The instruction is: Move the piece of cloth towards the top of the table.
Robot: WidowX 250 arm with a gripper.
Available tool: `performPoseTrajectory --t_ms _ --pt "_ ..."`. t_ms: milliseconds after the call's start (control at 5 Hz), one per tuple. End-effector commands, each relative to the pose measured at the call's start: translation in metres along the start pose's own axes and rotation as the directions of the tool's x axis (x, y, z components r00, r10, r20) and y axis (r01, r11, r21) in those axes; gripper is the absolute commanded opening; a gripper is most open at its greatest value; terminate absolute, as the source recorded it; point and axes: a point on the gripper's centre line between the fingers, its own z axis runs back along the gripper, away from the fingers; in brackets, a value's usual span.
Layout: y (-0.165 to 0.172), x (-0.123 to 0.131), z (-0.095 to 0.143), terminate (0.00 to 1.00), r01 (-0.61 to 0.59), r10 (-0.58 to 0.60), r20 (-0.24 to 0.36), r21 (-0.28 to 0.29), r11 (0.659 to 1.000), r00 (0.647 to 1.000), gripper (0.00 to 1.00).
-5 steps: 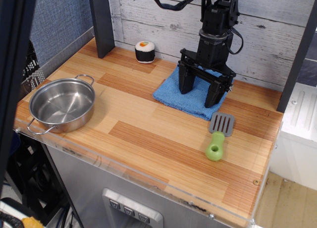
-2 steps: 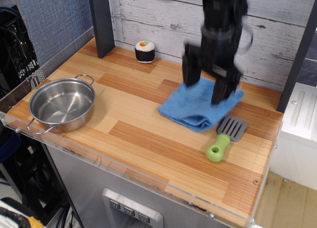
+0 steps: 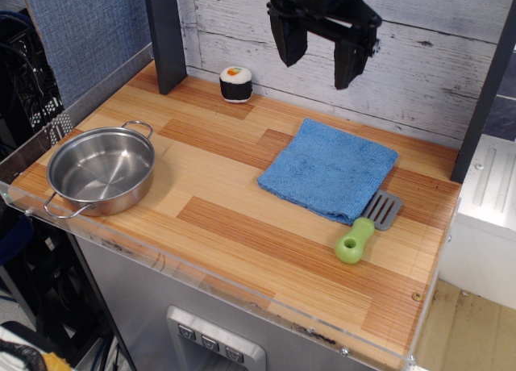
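Note:
The piece of cloth (image 3: pixel 329 169), a blue terry towel, lies flat on the right half of the wood-plank table (image 3: pixel 234 226), close to the back wall. Its front right corner overlaps the grey head of a spatula. My gripper (image 3: pixel 320 58) hangs high above the table, above and behind the cloth, in front of the plank wall. It is open and empty, with both black fingers (image 3: pixel 288 42) spread apart and pointing down.
A steel pot (image 3: pixel 101 171) stands at the front left. A sushi-roll toy (image 3: pixel 235 84) sits at the back by a dark post (image 3: pixel 165 36). A green-handled grey spatula (image 3: pixel 367 227) lies at the right front of the cloth. A clear acrylic rim (image 3: pixel 201 278) lines the front edge.
My gripper has let go of the cloth and risen well above it. The cloth has shifted a little to the right, lies flat again and now covers part of the spatula's head.

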Motion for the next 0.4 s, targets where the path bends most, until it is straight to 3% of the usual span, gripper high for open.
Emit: performPoseTrajectory --t_ms 0,200 --pt "0.0239 0.0023 0.0476 0.0 -0.142 0.142 -0.008 -0.018 0.99 0.99 1.0" --pt "0.0254 -0.0073 0.0547 0.0 -0.174 0.173 -0.033 -0.039 0.984 0.984 1.0"
